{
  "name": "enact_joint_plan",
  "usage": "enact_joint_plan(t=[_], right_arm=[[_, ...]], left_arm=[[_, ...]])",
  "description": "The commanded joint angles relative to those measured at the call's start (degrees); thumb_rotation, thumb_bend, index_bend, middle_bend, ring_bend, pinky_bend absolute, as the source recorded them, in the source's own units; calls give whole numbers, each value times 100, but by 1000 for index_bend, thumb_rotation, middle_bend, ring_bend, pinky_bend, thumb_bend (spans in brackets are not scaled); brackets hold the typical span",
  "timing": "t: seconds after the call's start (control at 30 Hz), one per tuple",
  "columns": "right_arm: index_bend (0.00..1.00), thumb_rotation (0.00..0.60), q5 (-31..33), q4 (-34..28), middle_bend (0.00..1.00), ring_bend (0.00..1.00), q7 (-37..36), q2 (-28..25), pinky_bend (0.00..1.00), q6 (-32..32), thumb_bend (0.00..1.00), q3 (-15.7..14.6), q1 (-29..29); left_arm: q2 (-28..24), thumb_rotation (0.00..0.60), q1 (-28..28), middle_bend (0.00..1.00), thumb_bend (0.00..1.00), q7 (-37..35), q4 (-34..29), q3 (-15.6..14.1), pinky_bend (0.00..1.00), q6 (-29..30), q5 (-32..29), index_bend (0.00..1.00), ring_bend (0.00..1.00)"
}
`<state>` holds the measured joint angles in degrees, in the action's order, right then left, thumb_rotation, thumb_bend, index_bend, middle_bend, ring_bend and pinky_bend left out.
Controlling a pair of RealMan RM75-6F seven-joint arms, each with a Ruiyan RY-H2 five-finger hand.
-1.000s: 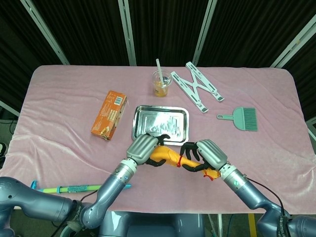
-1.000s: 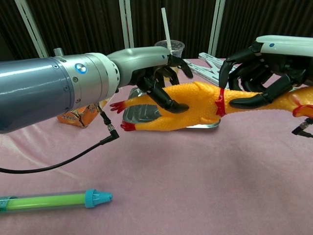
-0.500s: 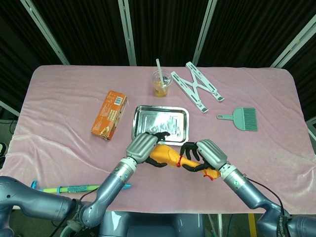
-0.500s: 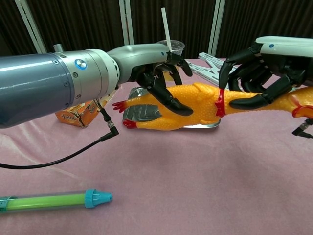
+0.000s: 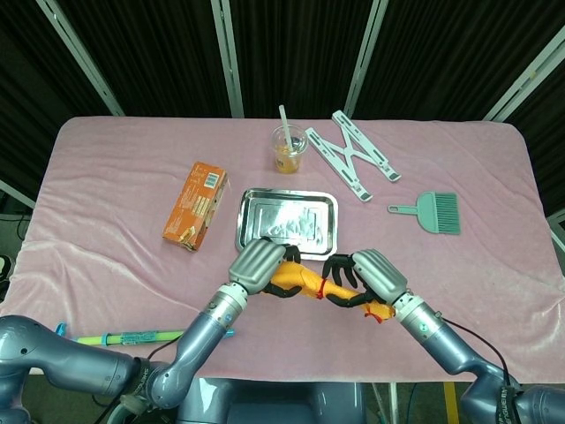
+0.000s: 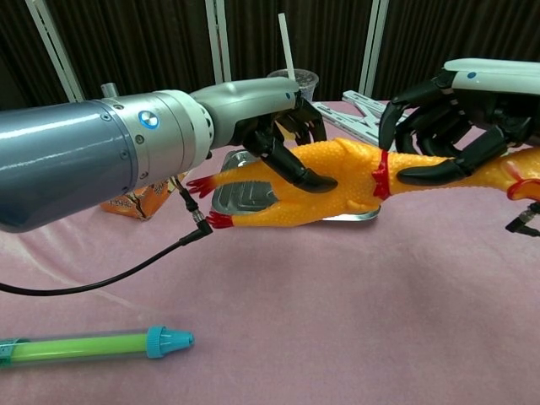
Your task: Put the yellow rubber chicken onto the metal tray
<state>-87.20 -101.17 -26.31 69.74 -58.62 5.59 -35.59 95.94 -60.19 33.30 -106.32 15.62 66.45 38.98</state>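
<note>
Both hands grip the yellow rubber chicken [image 6: 337, 181] and hold it clear of the table [image 5: 106, 177], just in front of the metal tray [image 5: 252, 205]. Chest view shows the tray's rim and pink cloth below the body, so it is not resting on anything.

Left hand [image 5: 260, 262]: fingers on the chicken's far side and thumb across its near side, close to the leg end. Red feet stick out past this hand toward the robot's left.

Right hand [image 5: 375, 272]: fingers wrapped around the neck just past the red collar, thumb across the near side. The head pokes out beyond this hand at the right edge of the chest view.

Chicken lies roughly level, long axis running left to right, slanted to the tray's near edge, head end nearer the robot. In the head view the body sits just short of the tray rim.

Elsewhere on the table:
- orange box [image 5: 195, 204] to the left of the tray, lying flat
- plastic cup [image 5: 288, 148] with a straw behind the tray
- white folding stand [image 5: 352, 155] just right of the cup
- teal hand brush [image 5: 432, 212] well to the right
- green marker with a teal cap [image 6: 93, 344] near the front edge, on the robot's left
</note>
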Motion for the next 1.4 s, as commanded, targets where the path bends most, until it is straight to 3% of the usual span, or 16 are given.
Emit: enact_joint_plan(t=[0.03,0.2,0.27,0.3,0.4,0.47,0.53,0.6,0.73,1.0,1.23,1.4], right_arm=[[836,600,-11,11,684,749,-23,4,846,-1,510,-8,0],[836,600,-37,38,685,749,-78,-1,846,-18,510,-15,1],[836,600,-34,55,685,749,-96,-5,846,-29,510,-19,9],[836,600,-36,58,684,749,-101,-5,846,-30,511,-20,10],[836,600,-38,71,685,749,-112,-7,846,-36,511,-24,13],[836,600,-39,75,685,749,-119,-8,846,-42,511,-25,16],[836,600,-45,79,684,749,-126,-11,846,-52,510,-28,20],[836,600,-53,80,684,749,-122,-17,846,-64,510,-32,25],[836,600,-64,84,685,749,-111,-26,846,-95,510,-44,44],[836,600,-70,122,685,749,-158,-48,846,-161,511,-77,103],[836,600,84,419,684,749,-436,-7,846,-155,511,-40,142],[836,600,280,916,684,749,-687,202,846,23,510,108,16]], left_arm=[[48,600,29,869,646,-48,38,-7,348,45,81,893,670],[95,600,57,862,637,-10,77,-42,348,112,198,904,669],[82,600,91,801,555,-43,31,-38,348,125,228,846,650],[71,600,97,766,506,-44,18,-41,347,116,228,793,635],[14,600,104,582,274,-31,-39,-47,346,51,176,484,513],[-30,600,106,413,130,-21,-81,-38,342,6,118,251,351],[-90,600,96,277,65,16,-121,-46,302,-62,44,93,198],[-129,597,88,158,24,37,-159,-46,221,-105,-21,13,75],[-172,564,89,50,5,62,-193,-42,137,-87,-38,0,0],[-349,564,213,45,4,53,-407,-112,124,101,226,0,0],[-806,569,745,47,5,-245,-756,-407,124,676,1142,0,0],[-1297,572,1288,52,5,-687,-1033,-774,123,1055,1998,0,0]])
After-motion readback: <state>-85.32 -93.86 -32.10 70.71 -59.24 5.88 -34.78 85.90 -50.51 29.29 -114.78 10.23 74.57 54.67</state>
